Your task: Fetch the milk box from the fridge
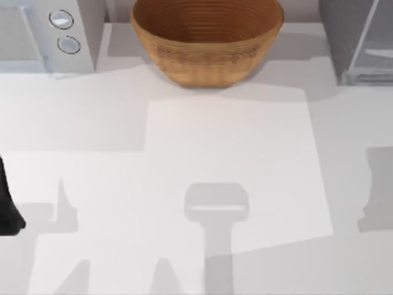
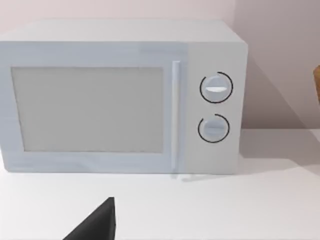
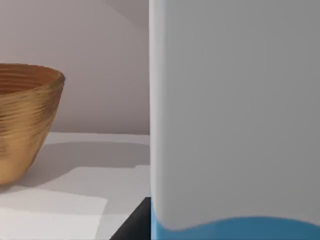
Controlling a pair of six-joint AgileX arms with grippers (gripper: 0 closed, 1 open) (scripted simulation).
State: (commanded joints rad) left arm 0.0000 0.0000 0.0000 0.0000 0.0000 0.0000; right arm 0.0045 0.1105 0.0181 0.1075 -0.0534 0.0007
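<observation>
The milk box [image 3: 235, 115] sits very close before the right wrist camera, its white upper part above a sky-blue band, which suggests the right arm carries it away from the fridge [image 1: 362, 40] at the far right of the surface [image 1: 227, 160]; whether the right gripper is clenched on it I cannot tell. A wooden bowl [image 1: 207, 38] stands at the far middle. The left arm [image 1: 7, 206] idles at the left edge, facing the white microwave [image 2: 120, 95] at the far left; I cannot tell whether its gripper is released or clenched.
</observation>
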